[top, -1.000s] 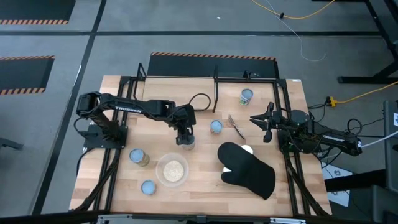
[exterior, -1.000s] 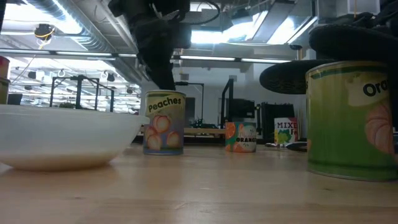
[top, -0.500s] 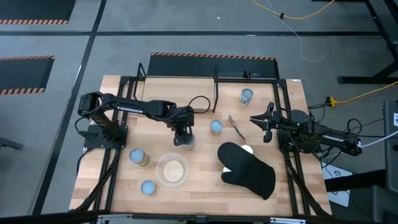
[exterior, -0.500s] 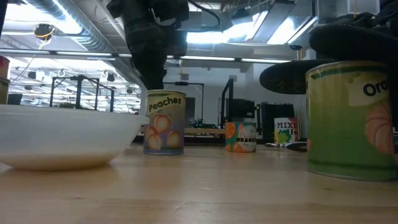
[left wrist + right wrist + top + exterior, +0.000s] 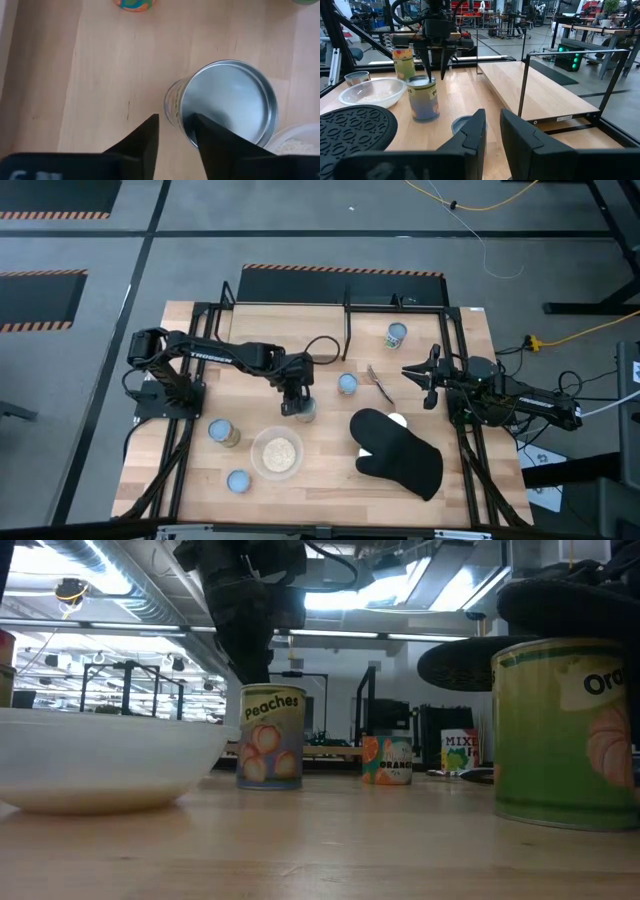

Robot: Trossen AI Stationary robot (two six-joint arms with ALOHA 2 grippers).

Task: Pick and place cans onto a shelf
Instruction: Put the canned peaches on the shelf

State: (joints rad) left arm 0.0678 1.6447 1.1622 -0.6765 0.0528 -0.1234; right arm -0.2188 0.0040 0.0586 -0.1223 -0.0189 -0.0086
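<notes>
Low view, nearest: white bowl (image 5: 100, 760) at left on the desk (image 5: 320, 850), pale grain inside it seen from overhead (image 5: 277, 452). Big green can (image 5: 565, 730) at right, label starts "Ora", pink fruit picture. Dark oven mitt (image 5: 398, 450) rests raised above the desk, on top of white things, near the right arm.

Next back: Peaches can (image 5: 270, 737), upright, label reads "Peaches" with peach picture, plain silver lid (image 5: 227, 102). It stands on the desk just beside the bowl. Left tool (image 5: 296, 402) hangs right over this can, fingers (image 5: 140, 145) part open, straddling the near rim, one finger outside the wall, one over the lid. Whether the pads press the can I cannot tell; the can sits on the desk.

Farther: orange can (image 5: 387, 759), label "ORANGE". Beyond it a white can (image 5: 459, 752) reading "MIX". Two more cans at the front left of the desk, one green-yellow (image 5: 222, 431), one with a pale blue top (image 5: 238, 480).

Right tool (image 5: 428, 375) waits at the desk's right side, narrow gap between its fingers, nothing in it. Fork (image 5: 378, 383) lies near it.

Shelf (image 5: 535, 92), light wood on black posts, at the far edge, bare board.
</notes>
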